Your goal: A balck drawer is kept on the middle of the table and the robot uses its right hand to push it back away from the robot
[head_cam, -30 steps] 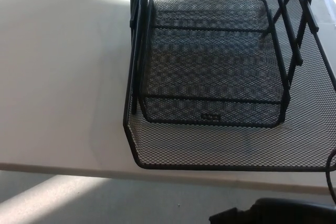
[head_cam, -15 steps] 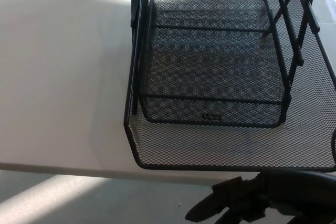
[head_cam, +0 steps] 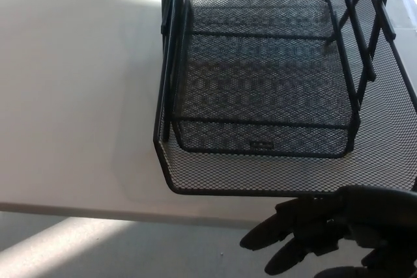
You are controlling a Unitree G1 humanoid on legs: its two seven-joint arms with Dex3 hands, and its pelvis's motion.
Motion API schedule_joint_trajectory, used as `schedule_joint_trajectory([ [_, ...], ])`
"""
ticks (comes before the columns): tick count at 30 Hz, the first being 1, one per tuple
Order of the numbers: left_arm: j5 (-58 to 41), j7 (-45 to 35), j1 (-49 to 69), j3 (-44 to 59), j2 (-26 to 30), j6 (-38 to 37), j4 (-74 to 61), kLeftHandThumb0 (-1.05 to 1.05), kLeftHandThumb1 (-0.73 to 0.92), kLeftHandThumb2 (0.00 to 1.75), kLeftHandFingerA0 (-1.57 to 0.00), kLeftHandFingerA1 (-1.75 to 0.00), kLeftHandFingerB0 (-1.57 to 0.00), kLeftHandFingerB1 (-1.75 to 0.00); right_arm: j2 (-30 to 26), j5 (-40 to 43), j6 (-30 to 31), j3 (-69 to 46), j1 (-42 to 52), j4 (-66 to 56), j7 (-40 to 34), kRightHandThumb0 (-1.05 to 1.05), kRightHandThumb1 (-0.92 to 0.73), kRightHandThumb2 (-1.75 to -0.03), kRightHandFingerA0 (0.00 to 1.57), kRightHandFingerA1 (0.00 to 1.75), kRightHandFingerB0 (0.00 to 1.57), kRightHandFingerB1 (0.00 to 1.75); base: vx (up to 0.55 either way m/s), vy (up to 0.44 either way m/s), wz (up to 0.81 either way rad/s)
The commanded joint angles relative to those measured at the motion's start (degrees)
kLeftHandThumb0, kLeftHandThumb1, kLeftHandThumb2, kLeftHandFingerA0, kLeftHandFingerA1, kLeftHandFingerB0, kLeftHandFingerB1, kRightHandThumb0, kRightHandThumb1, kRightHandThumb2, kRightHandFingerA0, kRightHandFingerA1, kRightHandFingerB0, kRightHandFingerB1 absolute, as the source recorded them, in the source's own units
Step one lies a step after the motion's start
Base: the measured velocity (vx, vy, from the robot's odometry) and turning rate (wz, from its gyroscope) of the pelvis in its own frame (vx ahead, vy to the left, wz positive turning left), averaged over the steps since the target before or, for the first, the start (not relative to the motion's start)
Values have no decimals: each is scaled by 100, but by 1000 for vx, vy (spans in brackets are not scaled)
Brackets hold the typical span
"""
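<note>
Pushing step: our right hand (head_cam: 313,236), fingers spread and holding nothing, is against the black mesh drawer (head_cam: 260,190); we are pressing its front rim forward.

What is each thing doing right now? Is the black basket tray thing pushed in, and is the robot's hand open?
Mesh drawer: pulled out, empty, front edge near the table's edge.
Right hand: open, fingers spread, pressing the drawer's front, holding nothing.
Table: white, partly sunlit.
</note>
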Motion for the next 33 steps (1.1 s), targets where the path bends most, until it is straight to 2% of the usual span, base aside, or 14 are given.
schedule_joint_trajectory([
  [1,38,-29,15,37,103,-100,50,-55,72,62,-44,-37,-31,-32,-19,53,299,52,-240,317,60,-56,-79,-64,31,37,27,31,0,0,0],
  [10,101,23,5,-12,100,-96,50,-57,72,63,-47,-38,-33,-33,-7,-158,503,239,-693,665,-3,-56,-78,-63,32,37,28,31,0,0,0],
  [18,77,0,4,5,96,-77,79,-57,71,63,-47,-38,-32,-32,178,-305,466,492,-1295,1387,105,-53,-77,-63,34,37,29,32,0,0,0],
  [33,86,3,26,-5,107,-107,41,-56,72,63,-47,-38,-32,-32,342,-433,544,647,-2103,1860,197,-54,-77,-63,34,37,28,31,0,0,0],
])
